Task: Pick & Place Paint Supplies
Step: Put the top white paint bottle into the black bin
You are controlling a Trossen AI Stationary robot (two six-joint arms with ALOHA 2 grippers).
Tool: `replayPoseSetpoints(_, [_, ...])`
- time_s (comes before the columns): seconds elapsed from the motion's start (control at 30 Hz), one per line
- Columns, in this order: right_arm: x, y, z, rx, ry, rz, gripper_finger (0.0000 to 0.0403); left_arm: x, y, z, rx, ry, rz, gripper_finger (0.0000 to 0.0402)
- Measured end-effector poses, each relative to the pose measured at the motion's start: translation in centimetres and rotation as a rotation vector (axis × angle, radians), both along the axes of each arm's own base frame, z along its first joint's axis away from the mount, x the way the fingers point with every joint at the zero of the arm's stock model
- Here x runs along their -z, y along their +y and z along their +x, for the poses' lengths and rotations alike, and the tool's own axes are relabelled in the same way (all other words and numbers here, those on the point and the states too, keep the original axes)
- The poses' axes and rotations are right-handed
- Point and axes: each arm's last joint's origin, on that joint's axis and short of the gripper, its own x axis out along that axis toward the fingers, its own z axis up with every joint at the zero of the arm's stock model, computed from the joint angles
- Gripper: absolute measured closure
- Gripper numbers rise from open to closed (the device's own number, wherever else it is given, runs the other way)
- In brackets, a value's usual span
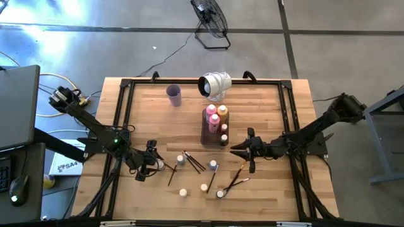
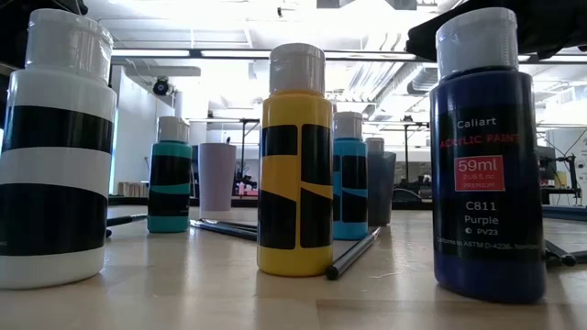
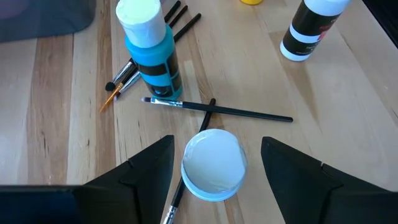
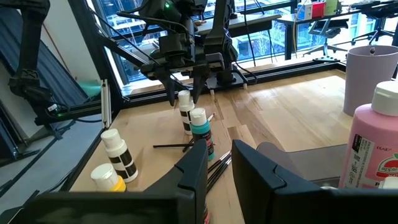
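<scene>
My left gripper (image 1: 153, 165) (image 3: 217, 142) hangs open at the table's near left. Its fingers stand on either side of a light-blue paint bottle's white cap (image 3: 214, 163) without touching it. The bottle stands upright on the wood. A teal bottle (image 3: 151, 53) stands just beyond, among thin dark paintbrushes (image 3: 217, 111). My right gripper (image 1: 233, 150) (image 4: 219, 149) is held level right of centre, with a narrow gap between its fingers and nothing in it. Pink and orange bottles (image 1: 216, 113) stand in the dark tray (image 1: 206, 133).
A lilac cup (image 1: 174, 94) and a white lamp-like object (image 1: 216, 84) stand at the far side. Several more small bottles (image 1: 204, 187) and brushes (image 1: 237, 180) are scattered toward the near edge. A black frame (image 1: 123, 101) borders the table.
</scene>
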Motion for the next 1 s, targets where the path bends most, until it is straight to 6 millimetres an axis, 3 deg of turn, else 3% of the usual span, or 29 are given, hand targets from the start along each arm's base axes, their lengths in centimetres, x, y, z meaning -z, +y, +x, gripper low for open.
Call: replayPoseSetpoints(1.0, [0.0,0.0,0.0,-0.001,0.001,-0.007,0.0339,-0.01,0.01,0.0,-0.035,0.006,-0.036,0.0165])
